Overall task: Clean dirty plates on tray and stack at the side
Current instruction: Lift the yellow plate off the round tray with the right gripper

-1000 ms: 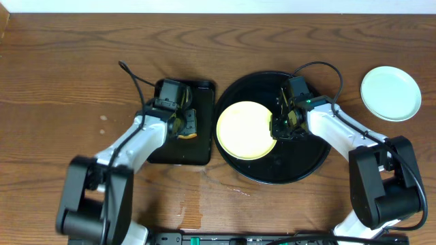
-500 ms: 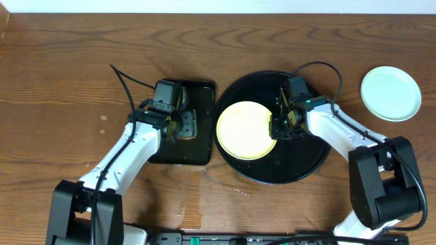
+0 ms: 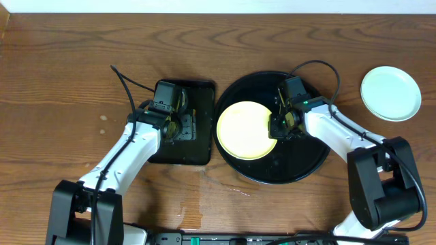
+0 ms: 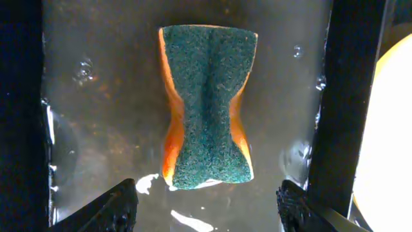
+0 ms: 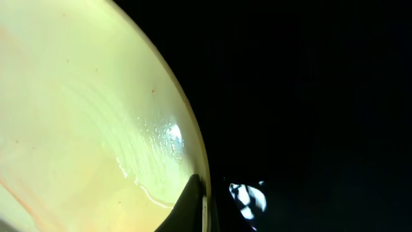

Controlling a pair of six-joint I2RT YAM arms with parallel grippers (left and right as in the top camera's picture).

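A pale yellow plate (image 3: pixel 244 129) lies on the left half of the round black tray (image 3: pixel 300 163). My right gripper (image 3: pixel 278 128) is shut on its right rim. In the right wrist view one dark finger (image 5: pixel 190 206) presses the wet inner face of the yellow plate (image 5: pixel 77 116), with the gripper (image 5: pixel 203 203) pinching the rim. My left gripper (image 3: pixel 178 125) hangs open over a green-topped orange sponge (image 4: pixel 206 106). Its fingertips (image 4: pixel 119 206) stand wide apart, clear of the sponge. One mint-blue plate (image 3: pixel 390 93) sits on the table at the far right.
The sponge lies in a wet rectangular black tray (image 3: pixel 180 153) just left of the round tray. Its raised rim (image 4: pixel 344 96) shows in the left wrist view, with the yellow plate's edge (image 4: pixel 389 129) beyond. Cables loop behind both wrists.
My left arm has swung its elbow outward and the wrist has settled over the rectangular tray. The sponge now lies flat between open fingers. My right gripper has barely moved.
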